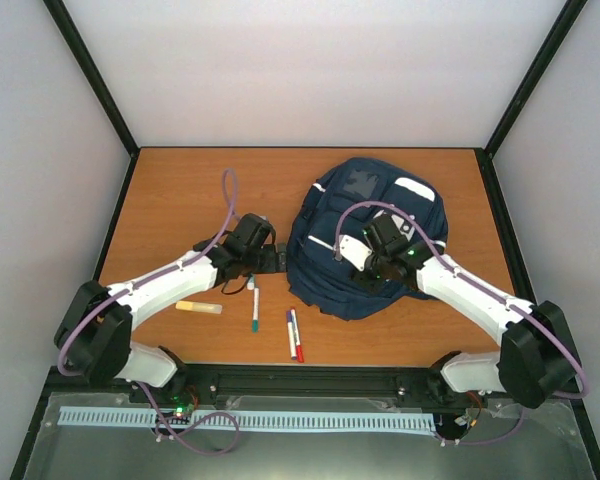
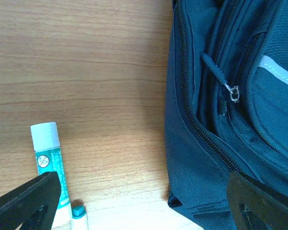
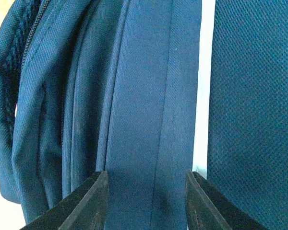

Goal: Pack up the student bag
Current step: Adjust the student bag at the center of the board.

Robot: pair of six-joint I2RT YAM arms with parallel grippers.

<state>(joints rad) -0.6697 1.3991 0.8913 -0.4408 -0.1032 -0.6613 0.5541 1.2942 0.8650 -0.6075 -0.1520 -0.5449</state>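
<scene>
While right gripper (image 3: 146,184) straddles student bag (image 1: 320,255), left gripper (image 1: 270,258) gapes empty

One bag lies on the table (image 1: 180,190). Only the left wrist view shows its zip pull (image 2: 233,91). The overhead shows, off the bag's near-left edge, two pens (image 1: 293,335), one marker (image 1: 254,308) and one yellow stick (image 1: 198,307). Left jaws stand wide beside the bag. Right jaws, half-spread, flank a fabric ridge; whether they pinch it cannot be told.

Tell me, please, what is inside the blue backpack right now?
Nothing inside the student bag shows. The left wrist view shows only zipper lines that look closed and a zipper pull; its fabric hides any contents.
</scene>
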